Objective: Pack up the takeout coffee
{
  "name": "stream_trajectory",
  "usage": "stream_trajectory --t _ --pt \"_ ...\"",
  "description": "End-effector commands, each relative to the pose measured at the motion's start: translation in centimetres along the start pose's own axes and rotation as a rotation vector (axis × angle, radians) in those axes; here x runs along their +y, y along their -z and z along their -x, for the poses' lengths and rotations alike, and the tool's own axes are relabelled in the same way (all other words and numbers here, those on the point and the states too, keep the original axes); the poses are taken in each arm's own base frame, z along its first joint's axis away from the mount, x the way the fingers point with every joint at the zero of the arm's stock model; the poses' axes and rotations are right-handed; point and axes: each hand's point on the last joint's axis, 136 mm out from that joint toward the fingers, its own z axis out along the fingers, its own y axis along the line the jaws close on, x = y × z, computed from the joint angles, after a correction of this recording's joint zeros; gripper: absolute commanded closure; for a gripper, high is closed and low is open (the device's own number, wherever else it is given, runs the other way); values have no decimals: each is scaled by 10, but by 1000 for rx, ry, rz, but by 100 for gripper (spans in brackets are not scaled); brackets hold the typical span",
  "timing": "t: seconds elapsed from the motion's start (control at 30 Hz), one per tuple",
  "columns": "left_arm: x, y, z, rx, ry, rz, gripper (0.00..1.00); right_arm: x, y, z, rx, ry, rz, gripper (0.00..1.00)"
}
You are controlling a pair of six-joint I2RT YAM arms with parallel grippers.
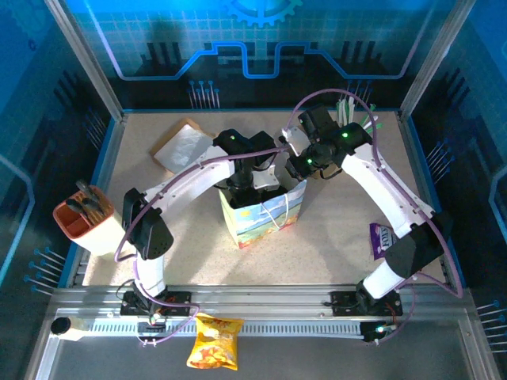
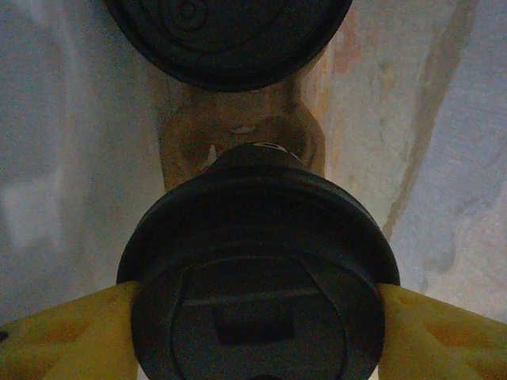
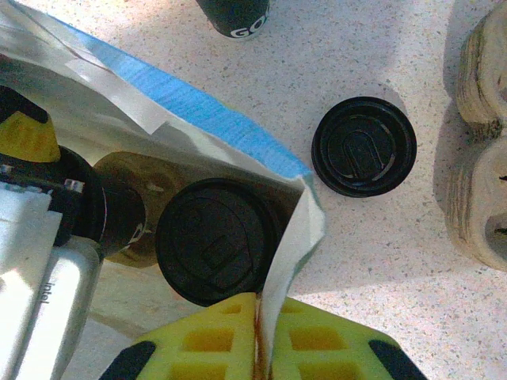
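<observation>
The takeout coffee (image 2: pixel 257 261) shows its round black lid from above, deep inside the open paper bag (image 1: pixel 261 218). My left gripper (image 2: pixel 257 321) reaches down into the bag, its yellow fingers (image 2: pixel 63 332) pressed against both sides of the lid. A second black-lidded cup (image 2: pixel 230 39) stands beyond it on the bag's floor. In the right wrist view one lidded cup (image 3: pixel 218 241) sits inside the bag (image 3: pixel 158 95) beside the left arm's wrist. My right gripper (image 3: pixel 277 305) is pinched shut on the bag's upper edge, holding it at its right side (image 1: pixel 303 170).
A black lid (image 3: pixel 364 146) lies on the table just outside the bag, with a wooden holder (image 3: pixel 483 158) to its right. An orange utensil tub (image 1: pixel 83 218), a brown paper sheet (image 1: pixel 182 146), a purple packet (image 1: pixel 382 237) and a yellow chip bag (image 1: pixel 215 342) lie around.
</observation>
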Motion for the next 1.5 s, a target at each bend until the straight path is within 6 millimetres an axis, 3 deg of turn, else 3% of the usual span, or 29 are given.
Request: stream_trajectory --t 0.0,0.9,1.47 --pt "-2 2 -4 1 -1 -3 52 -4 1 -5 9 -10 -6 87" --pt "4 4 -10 17 8 26 52 -5 0 -6 16 -9 -9 88" --pt "7 -5 -12 48 22 34 52 -6 -1 -7 20 -13 -8 88"
